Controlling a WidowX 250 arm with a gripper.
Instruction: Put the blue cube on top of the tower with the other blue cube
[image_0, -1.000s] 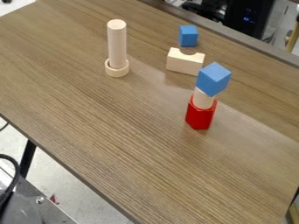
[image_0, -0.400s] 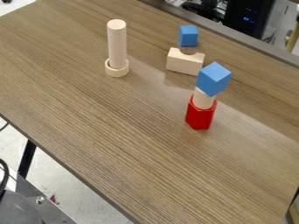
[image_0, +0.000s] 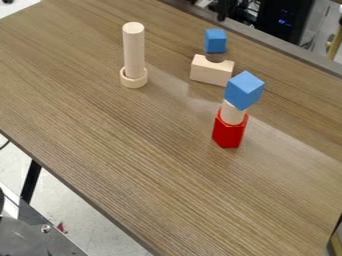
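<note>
On the worktop (image_0: 133, 150), one blue cube (image_0: 215, 41) sits beyond the notched block (image_0: 211, 72) — another blue cube (image_0: 244, 90) tops the tower (image_0: 228, 132). Top edge: the tool (image_0: 222, 11) hangs down, wide or narrow I can't tell.

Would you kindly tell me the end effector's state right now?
End effector: open or closed cannot be told; it holds neither the upper blue cube nor the far blue cube.

Clearance existed between cylinder (image_0: 134, 47) and tower (image_0: 228, 134); the notched block (image_0: 211, 72) obstructed passage between tower and rear blue cube (image_0: 215, 41)
</note>
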